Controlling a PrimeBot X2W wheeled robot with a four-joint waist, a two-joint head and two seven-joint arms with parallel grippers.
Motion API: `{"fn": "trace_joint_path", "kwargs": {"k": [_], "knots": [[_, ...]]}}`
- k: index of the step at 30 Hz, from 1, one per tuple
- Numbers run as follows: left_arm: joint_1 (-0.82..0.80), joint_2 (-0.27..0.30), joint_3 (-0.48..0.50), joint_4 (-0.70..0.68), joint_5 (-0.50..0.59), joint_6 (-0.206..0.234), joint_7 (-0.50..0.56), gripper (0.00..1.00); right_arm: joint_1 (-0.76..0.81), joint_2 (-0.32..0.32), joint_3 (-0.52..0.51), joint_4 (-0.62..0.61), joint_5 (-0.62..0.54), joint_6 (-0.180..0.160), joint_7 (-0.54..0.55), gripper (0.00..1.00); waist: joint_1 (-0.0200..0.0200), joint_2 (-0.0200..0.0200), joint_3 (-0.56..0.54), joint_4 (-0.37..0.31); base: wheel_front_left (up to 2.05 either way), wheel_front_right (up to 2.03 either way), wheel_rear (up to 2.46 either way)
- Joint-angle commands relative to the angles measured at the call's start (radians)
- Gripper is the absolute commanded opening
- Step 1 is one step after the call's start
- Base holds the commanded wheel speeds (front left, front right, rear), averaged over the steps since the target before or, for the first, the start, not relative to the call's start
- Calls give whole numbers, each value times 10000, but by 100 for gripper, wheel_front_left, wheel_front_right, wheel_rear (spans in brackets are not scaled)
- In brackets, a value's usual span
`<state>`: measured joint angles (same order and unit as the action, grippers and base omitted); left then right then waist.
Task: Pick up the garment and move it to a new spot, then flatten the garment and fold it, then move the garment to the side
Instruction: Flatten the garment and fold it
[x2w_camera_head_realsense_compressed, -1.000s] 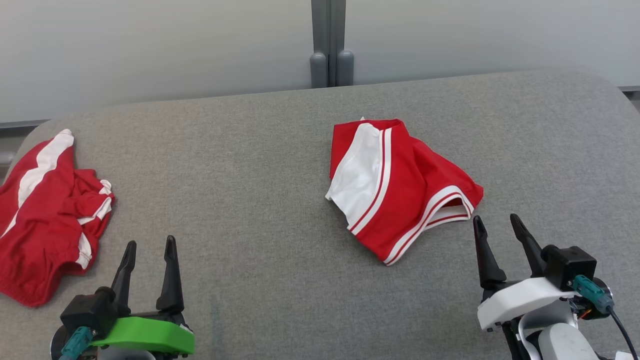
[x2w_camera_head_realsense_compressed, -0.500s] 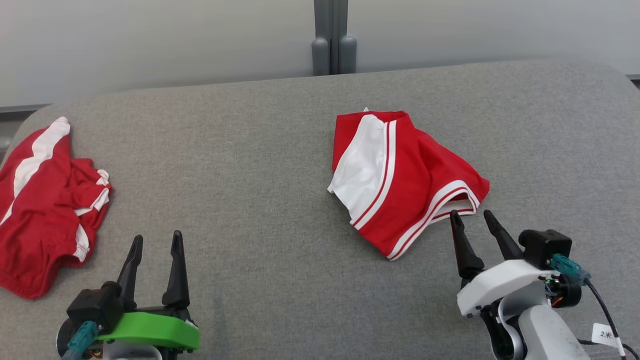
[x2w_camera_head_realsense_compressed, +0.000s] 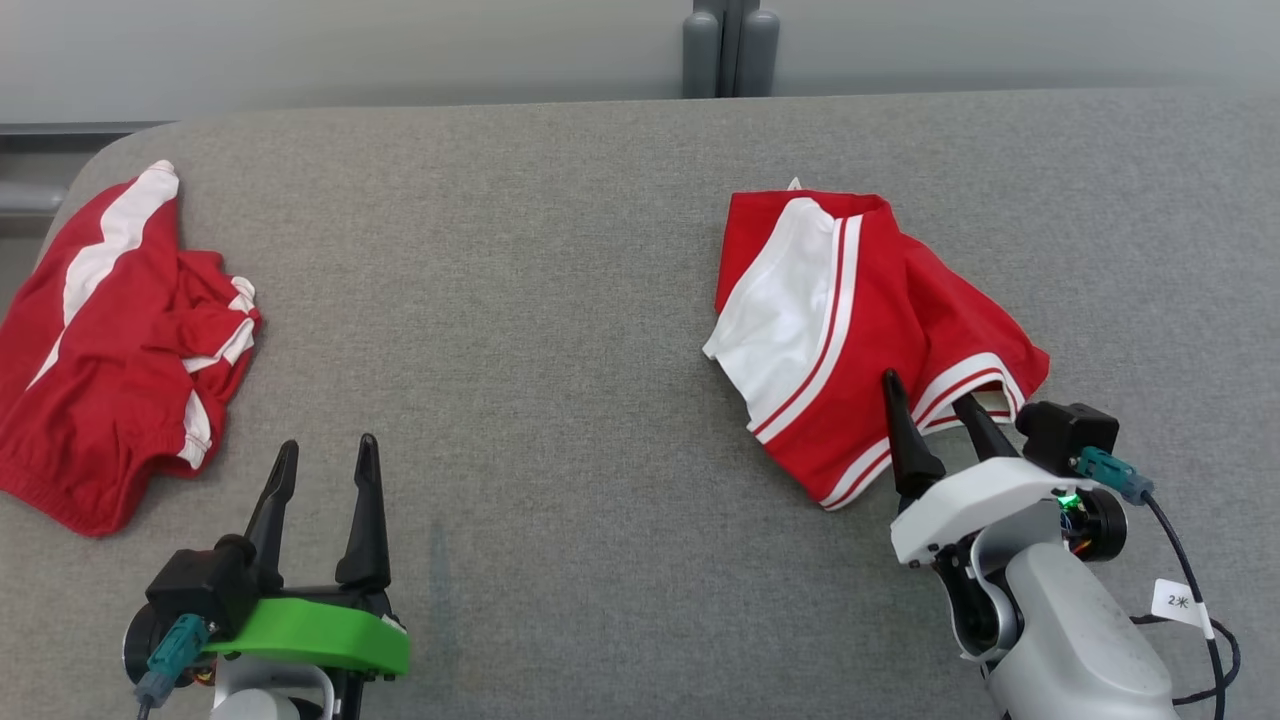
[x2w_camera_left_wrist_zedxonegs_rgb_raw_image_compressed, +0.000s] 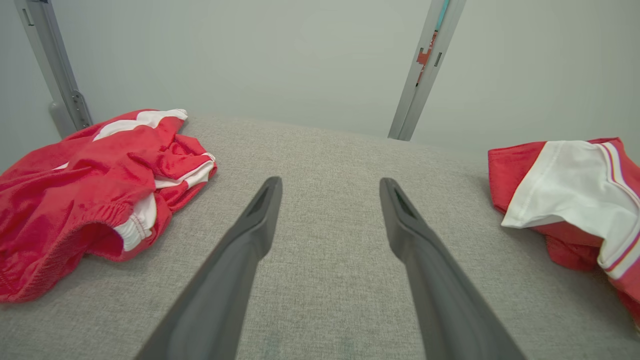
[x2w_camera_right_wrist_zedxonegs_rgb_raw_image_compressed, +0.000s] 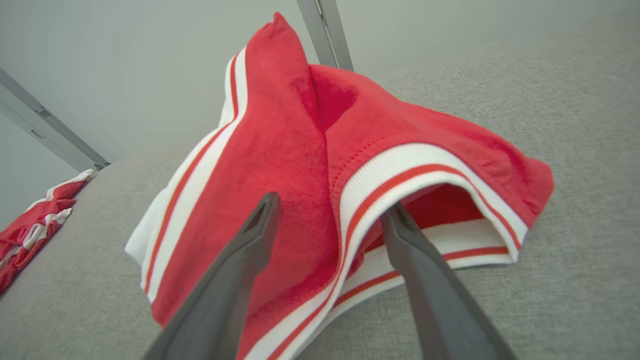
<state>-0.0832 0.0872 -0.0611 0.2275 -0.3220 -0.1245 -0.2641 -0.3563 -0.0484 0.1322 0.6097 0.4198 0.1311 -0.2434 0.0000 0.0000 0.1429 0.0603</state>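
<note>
Fingers (x2w_camera_right_wrist_zedxonegs_rgb_raw_image_compressed: 245, 260) of the right gripper (x2w_camera_head_realsense_compressed: 924, 390) stand wide at lower right of the head view, straddling the striped hem (x2w_camera_right_wrist_zedxonegs_rgb_raw_image_compressed: 400, 165) of the red garment (x2w_camera_head_realsense_compressed: 830, 320), whose length runs away from them toward upper centre across the grey surface (x2w_camera_head_realsense_compressed: 560, 300); the left gripper (x2w_camera_head_realsense_compressed: 328, 442), equally spread and empty at lower left, sits well apart, nearer a second red garment (x2w_camera_head_realsense_compressed: 110, 330) at far left
</note>
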Motion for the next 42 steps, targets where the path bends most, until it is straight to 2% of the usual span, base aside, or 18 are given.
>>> {"fn": "trace_joint_path", "kwargs": {"k": [1, 7, 12, 13, 14, 15, 16, 24, 29, 36, 42], "knots": [[-175, 18, 22, -3, 23, -58, -5, 100, -213, -34, -35, 45, -26, -7, -101, 100, 0, 0, 62, 117, 0, 0, 0], [-99, 10, 37, 17, 66, -60, -5, 100, -213, -37, -300, -5, -254, -7, -232, 100, 0, 0, -49, 213, 0, 0, 0], [70, -7, 62, 10, 65, -69, -5, 100, 239, -33, -760, -740, -285, -7, -217, 100, 0, 0, -207, 190, 0, 0, 0], [97, -8, 66, 11, 60, -70, -5, 100, 290, -30, -764, -832, -276, -7, -218, 93, 0, 0, -232, 174, 0, 0, 0], [123, -2, 77, 14, 50, -69, -5, 100, 312, -33, -793, -960, -250, -7, -219, 73, 0, 0, -268, 144, 0, 0, 0], [133, 9, 74, 17, 44, -70, -5, 100, 329, -36, -807, -1037, -220, -7, -219, 30, 0, 0, -290, 125, 0, 0, 0], [138, 18, 69, 20, 31, -71, -5, 100, 318, -33, -811, -1097, -296, -7, -220, 0, 0, 0, -312, 103, 0, 0, 0], [20, 22, -88, 56, -53, -73, -5, 100, -486, -30, -548, -815, -861, -7, -222, 0, 0, 0, -430, 95, 0, 0, 0], [110, 28, 43, -44, -72, -74, -7, 100, -1199, -32, -109, -1160, -1022, -7, -117, 0, 0, 0, -525, 242, 0, 0, 0], [15, -2, 35, -162, -37, -75, -5, 100, -3401, -420, 1938, -2105, -516, -7, 692, 0, 0, 0, -415, 507, 0, 0, 0], [-230, -61, -4, -352, 32, -73, -5, 100, -6191, -539, 3553, -2637, 1178, -7, 923, 0, 0, 0, -74, 817, 0, 0, 0]]}}
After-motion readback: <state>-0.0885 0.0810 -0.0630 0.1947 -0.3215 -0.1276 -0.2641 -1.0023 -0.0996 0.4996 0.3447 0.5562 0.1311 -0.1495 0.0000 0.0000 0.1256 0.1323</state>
